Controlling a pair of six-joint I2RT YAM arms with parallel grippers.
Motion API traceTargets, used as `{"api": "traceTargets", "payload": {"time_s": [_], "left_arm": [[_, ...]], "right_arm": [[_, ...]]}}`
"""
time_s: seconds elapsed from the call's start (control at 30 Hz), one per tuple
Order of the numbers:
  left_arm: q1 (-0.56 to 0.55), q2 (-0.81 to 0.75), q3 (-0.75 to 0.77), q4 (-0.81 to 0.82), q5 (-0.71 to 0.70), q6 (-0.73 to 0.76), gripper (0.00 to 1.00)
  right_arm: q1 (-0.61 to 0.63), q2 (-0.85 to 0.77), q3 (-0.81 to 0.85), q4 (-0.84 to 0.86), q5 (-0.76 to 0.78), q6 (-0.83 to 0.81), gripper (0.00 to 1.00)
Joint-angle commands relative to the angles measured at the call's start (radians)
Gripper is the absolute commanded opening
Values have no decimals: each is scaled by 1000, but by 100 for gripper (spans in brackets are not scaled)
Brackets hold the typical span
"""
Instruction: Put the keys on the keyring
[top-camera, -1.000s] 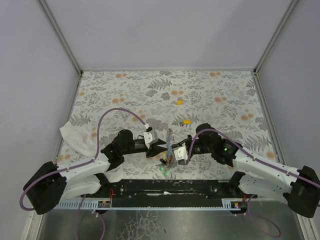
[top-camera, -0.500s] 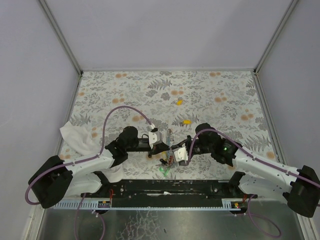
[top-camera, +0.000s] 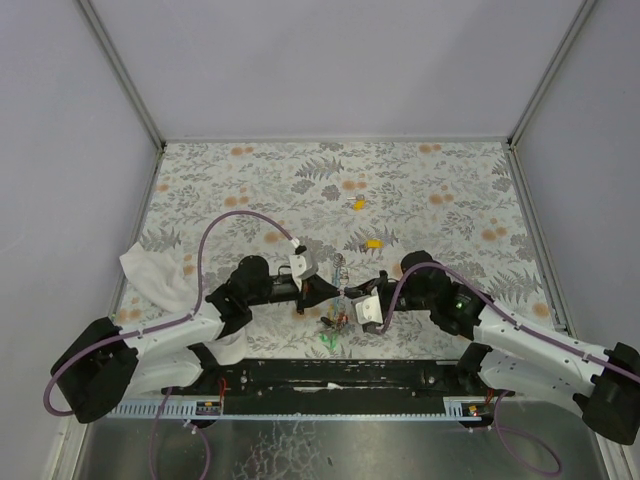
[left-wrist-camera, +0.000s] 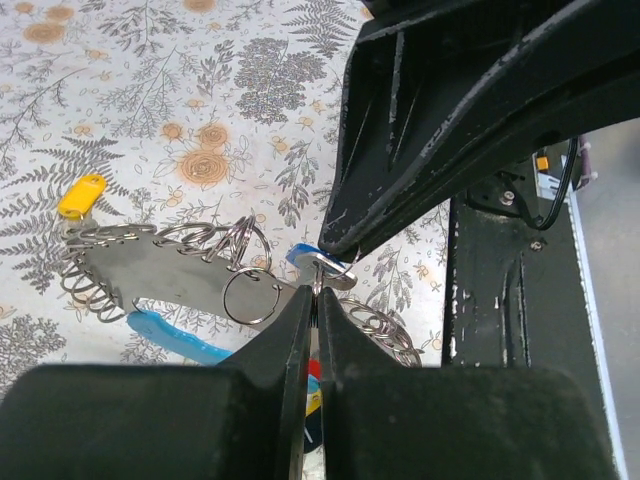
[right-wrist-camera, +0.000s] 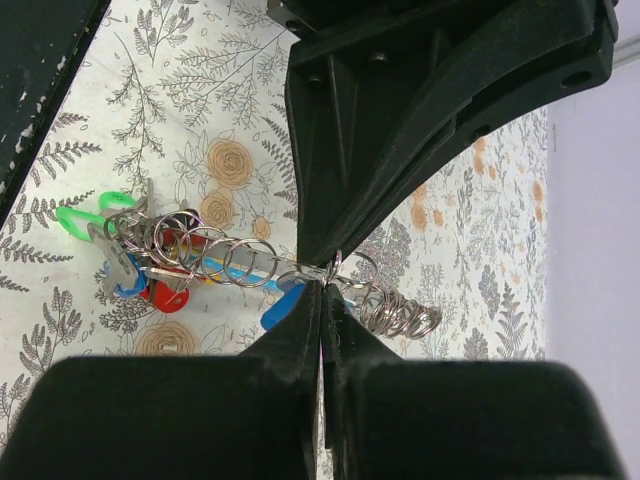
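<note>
The keyring (top-camera: 340, 272), a grey strap with a light-blue section and many thin metal rings, hangs between my two grippers near the front edge. My left gripper (top-camera: 326, 291) is shut on one thin ring (left-wrist-camera: 318, 288) of it. My right gripper (top-camera: 351, 299) is shut tip to tip against the left, pinching what looks like a blue-headed key (left-wrist-camera: 306, 257) at that ring (right-wrist-camera: 335, 266). Green (right-wrist-camera: 85, 215), red (right-wrist-camera: 165, 296) and blue keys hang bunched at the strap's low end (top-camera: 331, 324). Two yellow keys (top-camera: 358, 204) (top-camera: 373, 242) lie loose on the floral table.
A crumpled white cloth (top-camera: 155, 275) lies at the left, beside the left arm. The black base rail (top-camera: 340, 375) runs along the near edge. Grey walls enclose the table (top-camera: 450, 200) on three sides.
My left gripper has closed, its tips against the right gripper's tips. The strap has shifted slightly. The loose yellow keys have not moved.
</note>
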Motion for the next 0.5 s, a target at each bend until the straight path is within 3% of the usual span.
{"api": "traceTargets", "payload": {"time_s": [0.0,0.47], "left_arm": [[22,-21,-27,94,-119,-138,0],[22,-38,-92,233,-223,-321,0]], "right_arm": [[8,-35,-36,31,4,53,0],[8,-9,-101,136,-34,87,0]]}}
